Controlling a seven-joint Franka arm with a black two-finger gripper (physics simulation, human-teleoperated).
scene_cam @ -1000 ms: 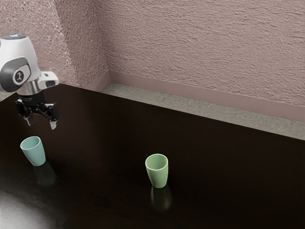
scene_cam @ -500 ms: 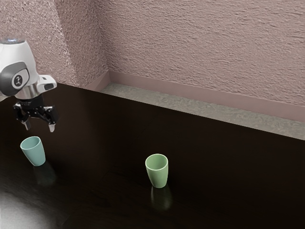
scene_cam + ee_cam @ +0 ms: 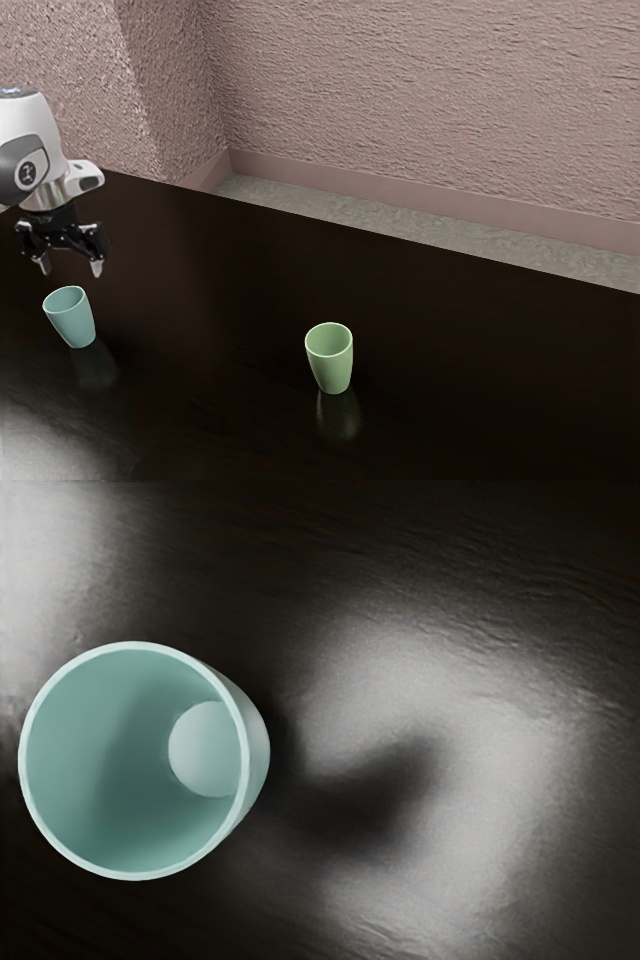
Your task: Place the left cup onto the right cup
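1. Exterior view: gripper hangs above the left cup, fingers spread wide and holding nothing. There is a clear gap between the fingertips and the rim.
2. Left cup (pale teal) stands upright on the dark table near the exterior view's left edge. Right cup (green) is also upright, well apart toward the exterior view's right.
3. Wrist view: left cup is seen mouth-up and empty, on glossy table.
4. Step in hand (judgement): approach and grasp.
5. Check centring over the cup before descending, then come straight down so the fingers pass either side of the wall.
6. Close just under the rim. The body narrows downward, so a low grip could slip.
7. Risk: one finger touching first may tip a light cup.
8. After the grasp, lift straight and high enough to clear the green rim.
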